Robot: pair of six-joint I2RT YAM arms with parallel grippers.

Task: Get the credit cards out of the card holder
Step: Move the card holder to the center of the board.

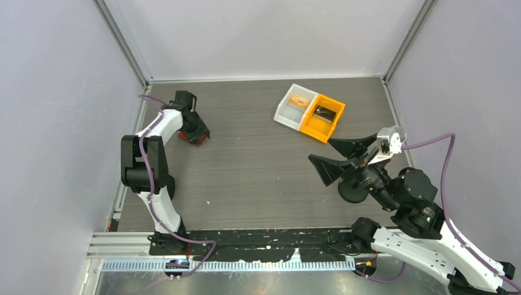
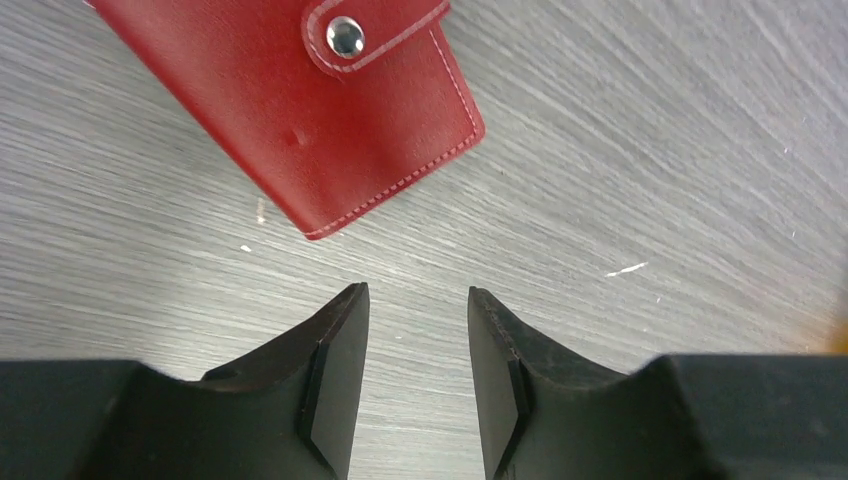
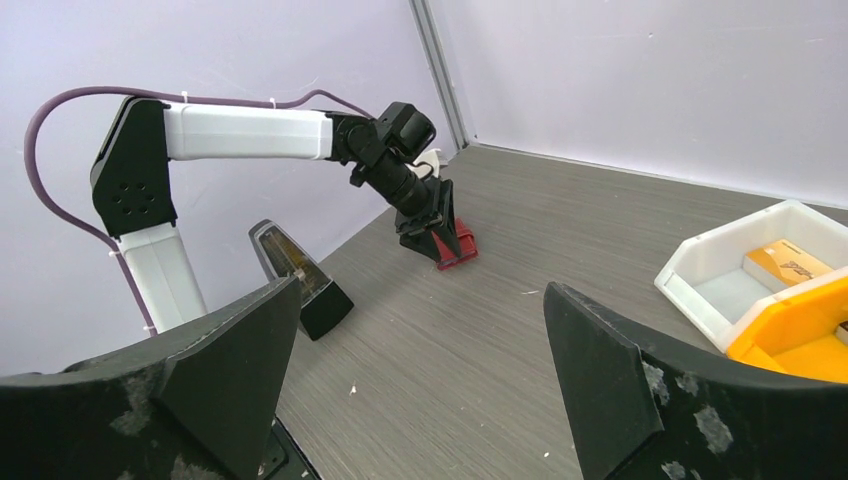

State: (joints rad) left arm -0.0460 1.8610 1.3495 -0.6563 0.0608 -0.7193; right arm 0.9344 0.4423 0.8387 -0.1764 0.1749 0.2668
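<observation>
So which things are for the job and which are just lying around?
For the job: red card holder, snapped shut; left hand, open just short of it; right hand, open.
Lying about: white bin holding an orange-tan thing; orange bin with something dark inside.

One high fixed camera and two wrist cameras over a grey wood-grain table (image 1: 258, 166).
The top external view looks steeply down from above and behind the arm bases, seeing the whole tabletop. The left wrist view faces straight down, very close, past the black left gripper (image 2: 418, 295) onto a small flat red wallet (image 2: 300, 110). The right wrist view looks low and nearly level across the table over the black right gripper (image 3: 422, 288). It shares the wallet, the white-and-black left arm (image 3: 240, 135) and a white plastic bin (image 3: 700, 300) with the top view.
</observation>
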